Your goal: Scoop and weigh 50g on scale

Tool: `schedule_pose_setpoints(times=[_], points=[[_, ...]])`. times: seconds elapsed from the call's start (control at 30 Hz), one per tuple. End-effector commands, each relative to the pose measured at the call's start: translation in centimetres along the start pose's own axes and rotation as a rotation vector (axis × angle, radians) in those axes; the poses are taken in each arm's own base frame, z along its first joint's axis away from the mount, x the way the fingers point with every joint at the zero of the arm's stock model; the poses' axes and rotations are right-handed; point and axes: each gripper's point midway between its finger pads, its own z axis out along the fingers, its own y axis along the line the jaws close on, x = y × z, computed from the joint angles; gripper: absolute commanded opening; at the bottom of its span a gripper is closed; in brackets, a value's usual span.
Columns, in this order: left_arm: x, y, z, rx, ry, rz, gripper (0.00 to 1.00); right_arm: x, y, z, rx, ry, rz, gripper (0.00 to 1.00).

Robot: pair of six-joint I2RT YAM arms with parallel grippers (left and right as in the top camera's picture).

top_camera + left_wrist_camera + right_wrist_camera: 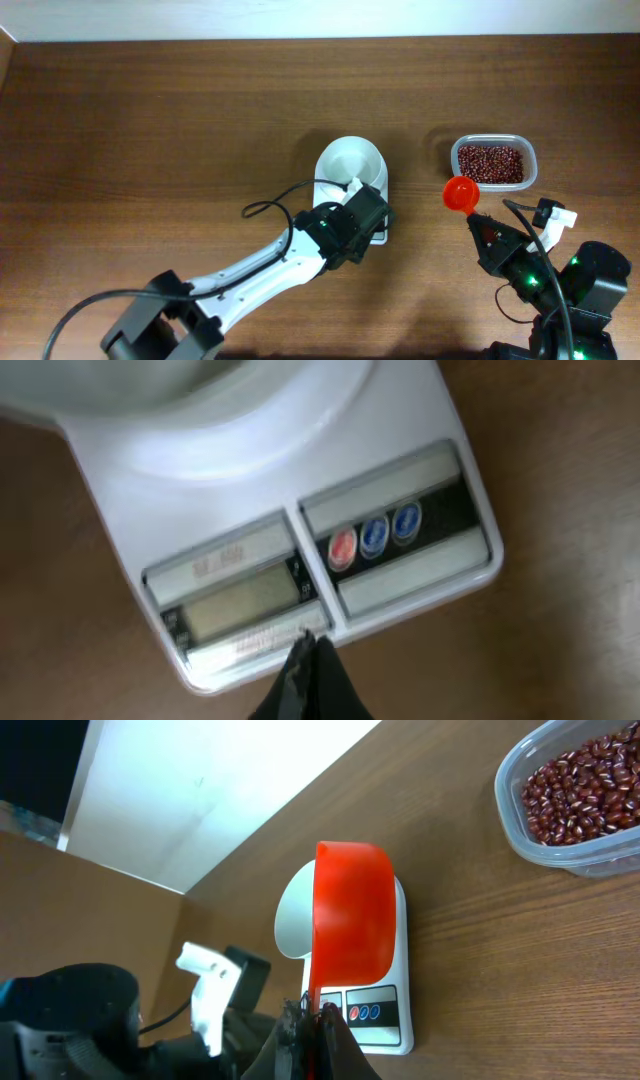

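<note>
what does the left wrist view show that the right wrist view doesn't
Only left wrist: the display close up, too blurred to read, with the shut left gripper just below it in frame. Only right wrist: the red scoop held in the right gripper, the bean tub, the left arm. Both: the scale, its buttons and bowl.

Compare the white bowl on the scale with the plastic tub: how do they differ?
The bowl is round and opaque white; the tub is rectangular and clear. The bowl looks empty, the tub holds red beans. The bowl sits on the scale, the tub on the table. Both are uncovered.
</note>
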Motion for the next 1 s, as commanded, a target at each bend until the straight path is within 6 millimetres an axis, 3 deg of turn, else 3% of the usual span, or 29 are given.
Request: schedule_pose_setpoints(times=[0.0,0.13,0.97], points=[[0.4,0.1,2.1,-0.038,0.018,0.052,0.0,-0.8,0.8,-0.5,-0.011,-0.028,-0.034,0.04],[0.6,-0.1,3.4,-0.04,0.025,0.054,0.0,-0.8,0.8,-0.5,-0.011,-0.028,-0.034,0.04],[-1.4,-1.1,3.3,0.001,-0.058,0.083,0.0,-0.8,0.8,-0.5,-0.011,-0.028,-0.034,0.04]])
